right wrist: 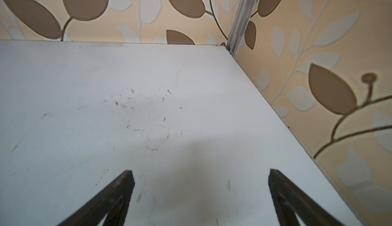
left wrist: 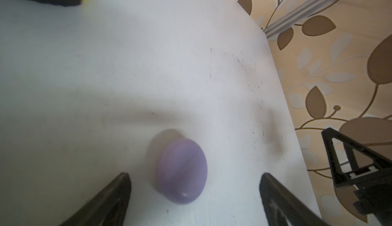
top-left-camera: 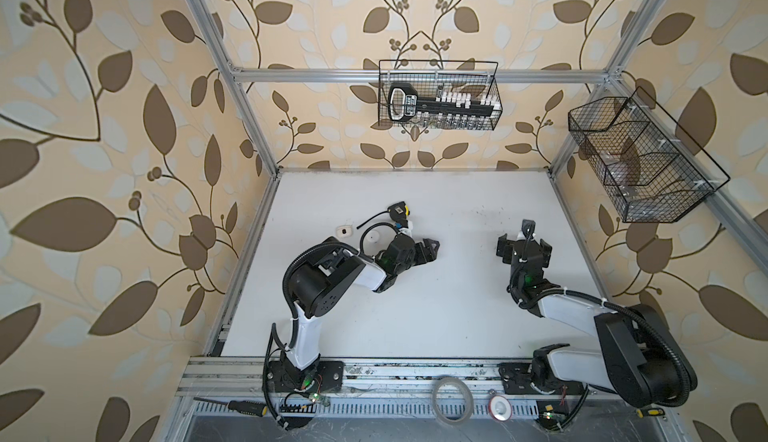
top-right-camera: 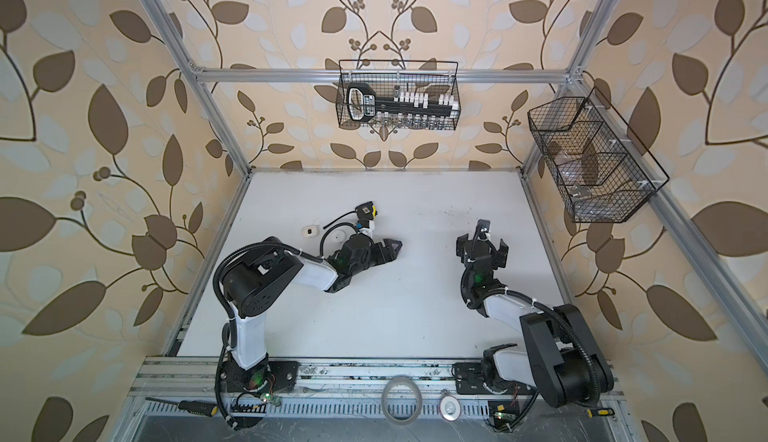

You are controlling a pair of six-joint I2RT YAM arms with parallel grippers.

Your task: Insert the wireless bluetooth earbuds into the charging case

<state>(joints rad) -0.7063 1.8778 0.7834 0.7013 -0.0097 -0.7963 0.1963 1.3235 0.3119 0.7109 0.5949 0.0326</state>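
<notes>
Case of lavender plastic, oval and smooth, is seen in the left wrist view lying on the white flat table. It is placed between the two black fingers of the left gripper and is touched by neither of them; a strip of table is seen at each side of it, narrower at one side. The jaws are spread wide and nothing is grasped by them. The case is blurred. A seam is seen across it and the lid looks closed, so it cannot be told whether buds are kept inside.

In both top views this case is hidden under the left gripper, which is found near the middle of the table. From this gripper, a black box with a yellow part is seen near, at 11 o'clock. A round white case is partly covered by a cable at 9 o'clock. A small white rounded-rectangular case lies beyond it in the same direction, apart from it.

The right gripper is held at 3 o'clock from the left one, well apart. In the right wrist view its jaws are also spread wide above the scuffed table, and nothing is held between them.
</notes>
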